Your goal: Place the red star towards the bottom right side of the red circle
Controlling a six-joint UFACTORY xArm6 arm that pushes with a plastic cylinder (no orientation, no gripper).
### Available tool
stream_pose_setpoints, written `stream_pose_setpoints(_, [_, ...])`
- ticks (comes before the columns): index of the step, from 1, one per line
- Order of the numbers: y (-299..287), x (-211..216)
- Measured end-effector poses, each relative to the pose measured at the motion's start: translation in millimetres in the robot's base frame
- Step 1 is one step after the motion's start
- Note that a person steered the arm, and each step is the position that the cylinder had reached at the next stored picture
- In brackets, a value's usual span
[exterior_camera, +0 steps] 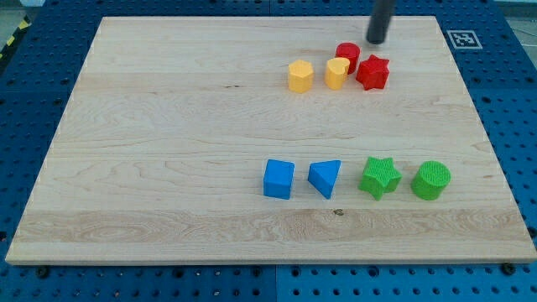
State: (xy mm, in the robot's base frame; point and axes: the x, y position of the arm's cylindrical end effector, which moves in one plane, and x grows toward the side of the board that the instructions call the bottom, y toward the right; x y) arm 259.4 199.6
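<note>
Nearest the view's bottom on our pale wooden desk (pixel 168 168), a blue plastic cube (pixel 278 179), blue triangular block (pixel 325 177), green star block (pixel 379 177) and green cylinder (pixel 431 180) stand in a row, well apart from the job, likely just parked. Farther up, a yellow hexagonal block (pixel 300 75) and yellow heart block (pixel 337 73) sit beside the red circle block (pixel 348 56). The chunky matte red star block (pixel 372 72) already touches its bottom right, so we judge the task nearly done; we carry no fingers, and my tip (pixel 376 41) hovers just beyond the star.
</note>
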Motion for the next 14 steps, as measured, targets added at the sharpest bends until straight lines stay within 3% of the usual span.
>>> stream_pose_setpoints(2, [66, 49])
stream_pose_setpoints(4, [62, 140])
stream_pose_setpoints(5, [44, 163])
stream_pose_setpoints(14, [-32, 125])
